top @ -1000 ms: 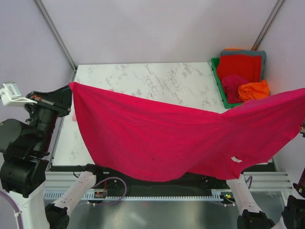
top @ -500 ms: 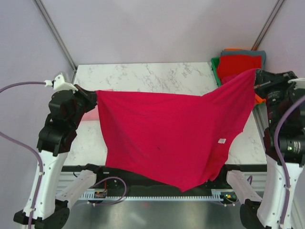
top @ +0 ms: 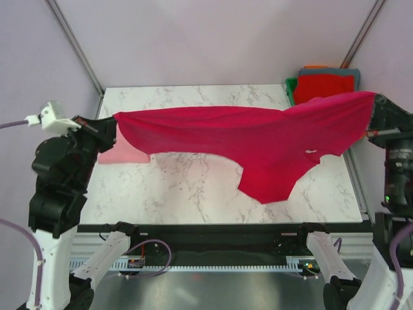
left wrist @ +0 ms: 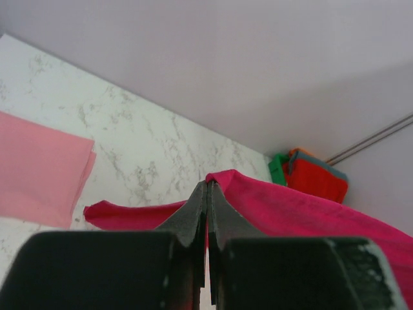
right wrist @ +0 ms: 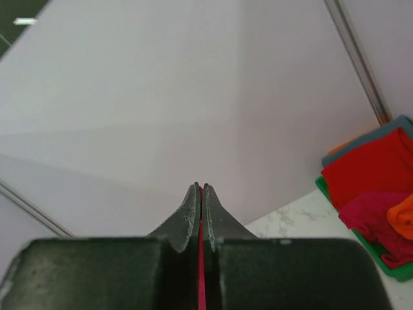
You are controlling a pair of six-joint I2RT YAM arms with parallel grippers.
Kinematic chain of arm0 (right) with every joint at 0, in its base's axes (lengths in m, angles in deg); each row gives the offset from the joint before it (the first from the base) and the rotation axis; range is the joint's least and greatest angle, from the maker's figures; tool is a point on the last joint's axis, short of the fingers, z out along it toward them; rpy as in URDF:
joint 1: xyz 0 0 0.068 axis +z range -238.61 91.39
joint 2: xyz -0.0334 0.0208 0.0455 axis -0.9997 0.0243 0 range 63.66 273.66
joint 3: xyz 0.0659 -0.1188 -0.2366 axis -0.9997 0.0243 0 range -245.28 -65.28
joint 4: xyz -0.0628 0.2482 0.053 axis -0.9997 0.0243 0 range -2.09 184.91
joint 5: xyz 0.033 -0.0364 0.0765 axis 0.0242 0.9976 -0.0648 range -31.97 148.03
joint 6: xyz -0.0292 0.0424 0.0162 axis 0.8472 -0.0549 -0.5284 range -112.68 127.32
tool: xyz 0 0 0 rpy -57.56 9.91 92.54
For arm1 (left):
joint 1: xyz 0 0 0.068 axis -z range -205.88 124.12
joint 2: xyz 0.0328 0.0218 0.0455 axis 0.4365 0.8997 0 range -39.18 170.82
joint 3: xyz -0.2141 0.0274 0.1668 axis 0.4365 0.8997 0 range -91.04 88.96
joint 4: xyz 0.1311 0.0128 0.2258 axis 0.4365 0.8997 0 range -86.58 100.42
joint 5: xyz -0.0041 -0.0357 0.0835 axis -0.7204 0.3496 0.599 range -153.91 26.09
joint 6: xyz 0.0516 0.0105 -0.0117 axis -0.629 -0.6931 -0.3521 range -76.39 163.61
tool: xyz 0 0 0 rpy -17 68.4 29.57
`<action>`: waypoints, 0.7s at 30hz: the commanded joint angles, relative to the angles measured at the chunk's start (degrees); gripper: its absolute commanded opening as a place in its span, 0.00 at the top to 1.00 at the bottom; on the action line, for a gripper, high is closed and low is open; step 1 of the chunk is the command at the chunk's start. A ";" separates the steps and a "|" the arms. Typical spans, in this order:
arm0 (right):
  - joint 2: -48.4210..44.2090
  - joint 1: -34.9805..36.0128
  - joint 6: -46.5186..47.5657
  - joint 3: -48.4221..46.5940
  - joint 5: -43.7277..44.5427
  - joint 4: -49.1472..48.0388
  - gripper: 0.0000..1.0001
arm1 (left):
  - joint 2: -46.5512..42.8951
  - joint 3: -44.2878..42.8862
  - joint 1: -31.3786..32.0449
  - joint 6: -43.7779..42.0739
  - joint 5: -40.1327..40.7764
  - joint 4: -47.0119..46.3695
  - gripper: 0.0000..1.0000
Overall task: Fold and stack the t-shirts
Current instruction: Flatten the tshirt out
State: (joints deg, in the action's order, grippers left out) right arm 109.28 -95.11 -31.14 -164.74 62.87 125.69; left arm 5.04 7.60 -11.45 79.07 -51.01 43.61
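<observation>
Note that the left tool (left wrist: 208,186) and the right tool (right wrist: 201,188) are each clamped on an edge of the crimson t-shirt (top: 258,139), holding its soft, thin cloth stretched in a sagging band above the marble-patterned counter (top: 193,194), presumably so you can lay it flat for folding.

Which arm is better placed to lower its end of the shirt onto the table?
Probably left: the left gripper holds the crimson shirt over the table; the right gripper holds it past the right edge.

Soft, matt cloth crimson t-shirt (top: 258,142); smooth, marble-patterned tabletop (top: 193,187).
</observation>
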 commanded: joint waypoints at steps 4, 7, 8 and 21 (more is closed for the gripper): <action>-6.42 -0.09 2.77 -9.17 6.14 -3.50 1.00 | -8.01 -3.89 -0.20 1.98 -0.60 -2.21 0.98; -6.87 -0.09 2.77 -11.28 6.58 -3.59 1.00 | -8.98 -4.68 -0.20 2.42 -0.51 -2.13 0.98; -6.61 -0.09 2.51 -11.72 6.67 -3.68 1.00 | -8.90 -4.77 -0.20 2.50 -0.43 -2.13 0.98; 5.69 -0.09 -4.07 1.09 -3.15 -6.04 1.00 | 3.21 8.57 -0.20 4.79 3.00 -9.41 0.98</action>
State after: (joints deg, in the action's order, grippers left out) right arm 107.88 -95.11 -31.88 -168.76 64.27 120.99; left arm 2.90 12.67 -11.45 81.87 -50.35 38.86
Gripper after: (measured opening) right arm 0.010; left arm 0.026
